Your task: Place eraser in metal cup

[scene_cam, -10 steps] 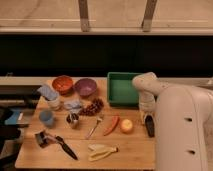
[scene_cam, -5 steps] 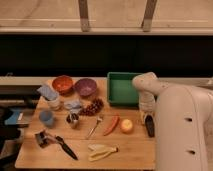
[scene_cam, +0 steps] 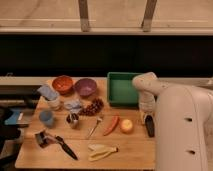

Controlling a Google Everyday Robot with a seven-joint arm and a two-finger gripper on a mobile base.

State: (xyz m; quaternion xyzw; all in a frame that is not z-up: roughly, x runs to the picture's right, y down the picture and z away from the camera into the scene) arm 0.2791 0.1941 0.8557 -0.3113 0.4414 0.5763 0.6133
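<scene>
eraser (scene_cam: 149,127) lies beside closed hand (scene_cam: 145,118), well apart from metal cup (scene_cam: 73,120).

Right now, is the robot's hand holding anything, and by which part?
Nothing, it seems. The hand is shut at the far end of the eraser, which lies flat on the table.

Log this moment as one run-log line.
claw: shut, at eraser | eraser: lying on table | metal cup: far left of eraser

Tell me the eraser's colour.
The eraser is black, camera view; the gripper is at its far end.
</scene>
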